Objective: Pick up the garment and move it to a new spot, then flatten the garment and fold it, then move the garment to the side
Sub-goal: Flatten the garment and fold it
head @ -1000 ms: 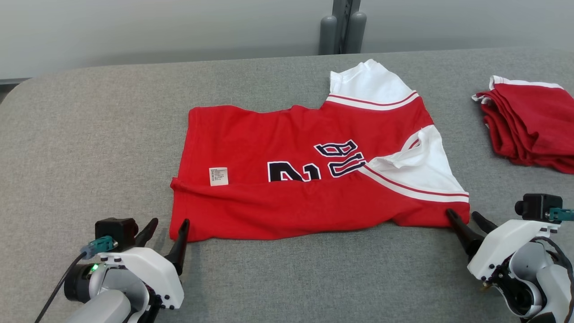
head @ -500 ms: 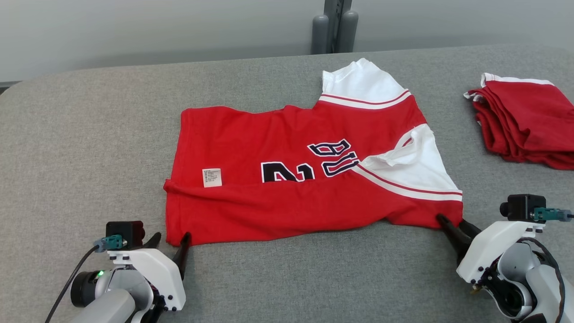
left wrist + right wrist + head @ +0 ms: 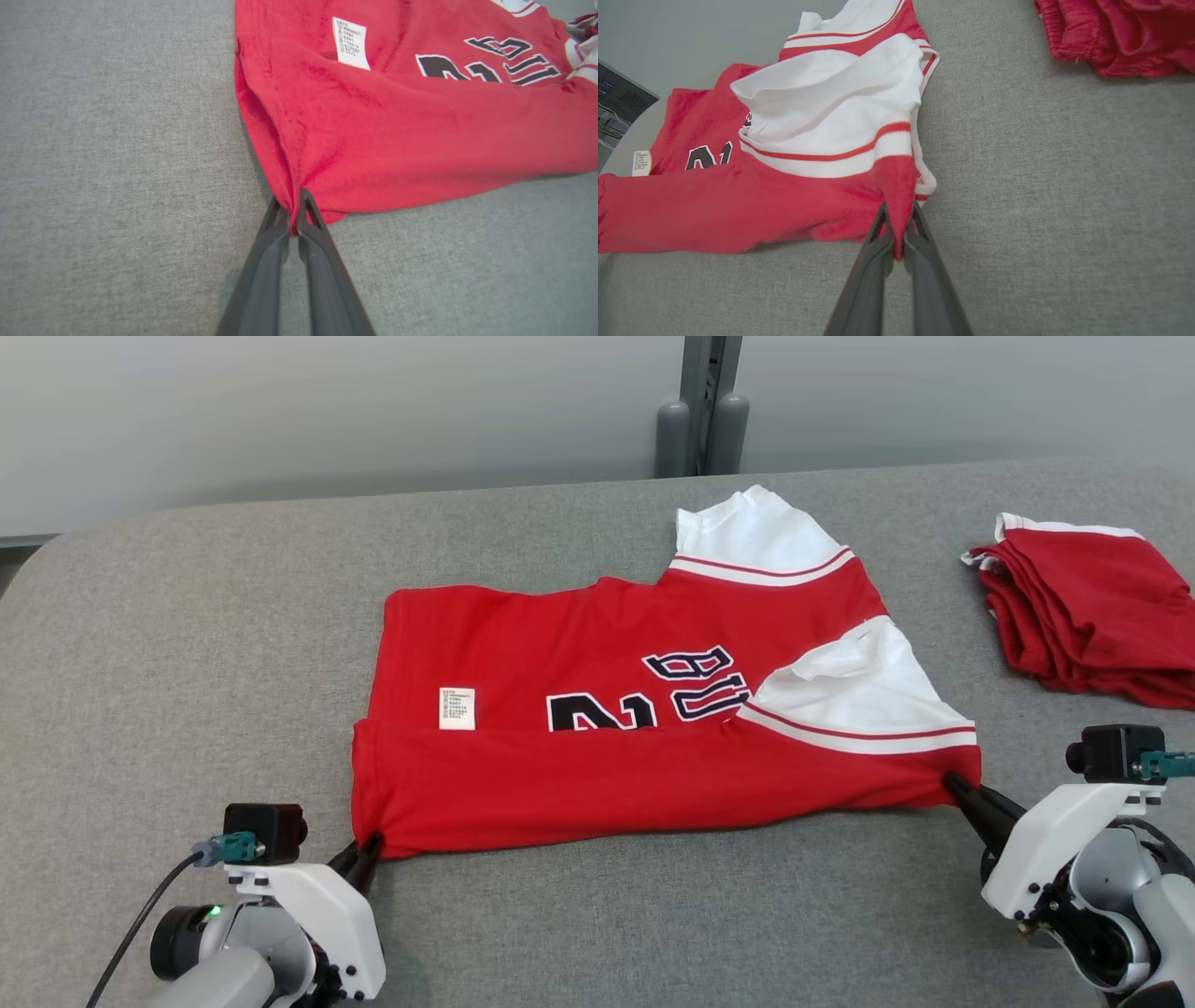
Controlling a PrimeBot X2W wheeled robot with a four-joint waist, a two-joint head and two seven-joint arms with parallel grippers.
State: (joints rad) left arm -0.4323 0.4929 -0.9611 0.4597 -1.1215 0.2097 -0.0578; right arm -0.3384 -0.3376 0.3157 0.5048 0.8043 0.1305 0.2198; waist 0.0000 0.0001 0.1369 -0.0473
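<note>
Grey fabric table (image 3: 187, 616), pale wall (image 3: 280, 411) — grey post (image 3: 705, 392)

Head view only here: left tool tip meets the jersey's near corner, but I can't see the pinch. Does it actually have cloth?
Observer: Yes. In the left wrist view the left tool is shut on the jersey, with a pinch of the red hem corner between the fingertips.
Operator: Right side the same?
Observer: The right tool is shut on a bunched red tongue of cloth that runs down between its fingers.
Operator: White trim caught too?
Observer: Seemingly not. The white ribbed edge lies on the table just beside the fingers.
</note>
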